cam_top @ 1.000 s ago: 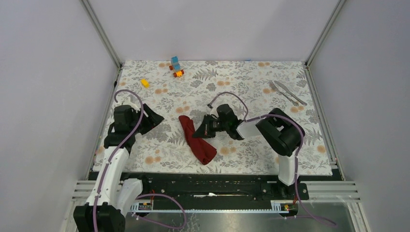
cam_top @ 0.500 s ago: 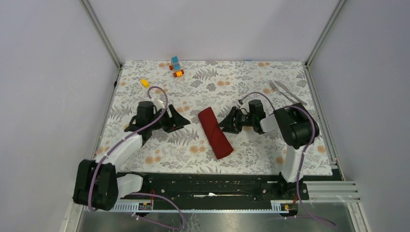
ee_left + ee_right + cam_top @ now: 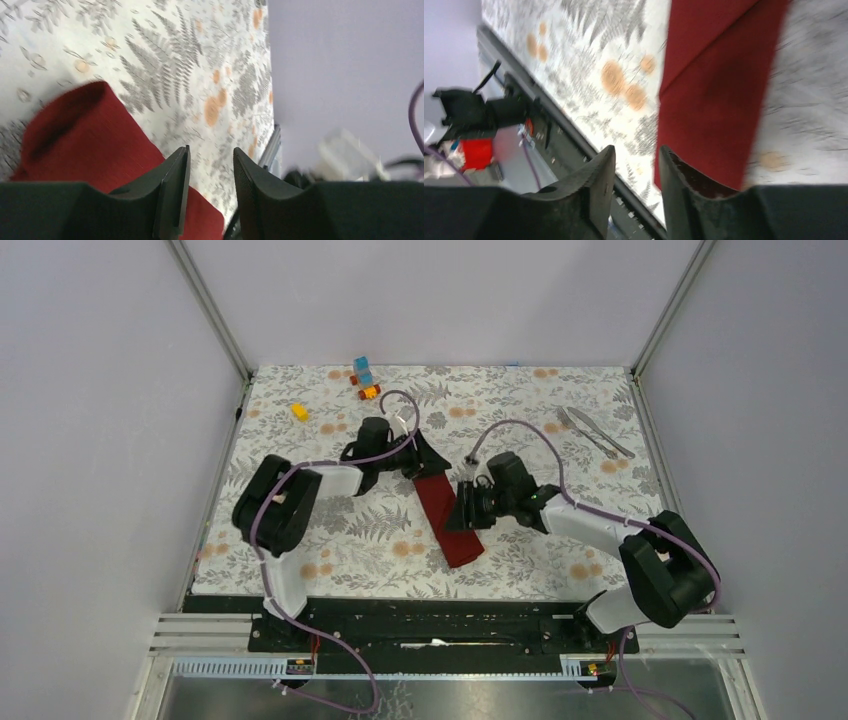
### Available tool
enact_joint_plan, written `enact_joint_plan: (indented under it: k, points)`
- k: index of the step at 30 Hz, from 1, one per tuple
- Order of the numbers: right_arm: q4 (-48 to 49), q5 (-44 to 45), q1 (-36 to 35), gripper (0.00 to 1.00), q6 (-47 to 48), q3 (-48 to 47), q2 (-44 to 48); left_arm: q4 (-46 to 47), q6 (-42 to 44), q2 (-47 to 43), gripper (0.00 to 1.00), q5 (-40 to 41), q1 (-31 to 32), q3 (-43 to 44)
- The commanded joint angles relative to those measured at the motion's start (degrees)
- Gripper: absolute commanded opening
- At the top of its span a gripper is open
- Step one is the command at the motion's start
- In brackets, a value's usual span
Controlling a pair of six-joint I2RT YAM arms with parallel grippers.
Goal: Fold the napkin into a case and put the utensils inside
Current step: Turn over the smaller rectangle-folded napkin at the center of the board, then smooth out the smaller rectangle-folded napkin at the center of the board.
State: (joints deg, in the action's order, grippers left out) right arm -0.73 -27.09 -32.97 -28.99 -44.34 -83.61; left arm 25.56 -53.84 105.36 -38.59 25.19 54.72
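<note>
Holding the right gripper [image 3: 462, 512] at the right edge of the case [image 3: 445, 527], fingers barely parted, gripping nothing. Poising the left gripper [image 3: 420, 462] over its far end, likewise slightly parted and empty. Risking an undone fold: catching a loose layer while sliding sideways. Leaving the utensils [image 3: 595, 432] well beyond the right gripper, far across the table [image 3: 330, 530], needing a long reach.
</note>
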Motion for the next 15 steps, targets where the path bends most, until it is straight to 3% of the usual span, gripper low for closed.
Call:
enact_joint_plan:
  k: [1, 5, 9, 11, 15]
  points:
    - [6.9, -4.0, -3.5, 0.39, -6.2, 5.8, -1.2, 5.3, -0.5, 8.0, 0.41, 0.6, -0.2, 4.4]
    - [9.7, 3.0, -3.5, 0.33, -5.8, 12.0, -4.2, 0.3, 2.2, 13.1, 0.38, 5.0, -0.8, 5.7]
    - [7.4, 3.4, -3.7, 0.30, -4.0, 13.2, -3.8, -1.4, 3.7, 16.2, 0.35, 5.3, -2.3, 6.7]
    - [4.4, 1.8, -3.8, 0.32, -3.6, 11.3, 0.0, -4.2, 6.3, 15.8, 0.35, 4.9, -2.3, 8.1]
    - [3.3, -4.5, -3.8, 0.46, -4.6, 5.2, 4.0, -8.1, 8.3, 14.2, 0.38, 3.0, -2.1, 11.0]
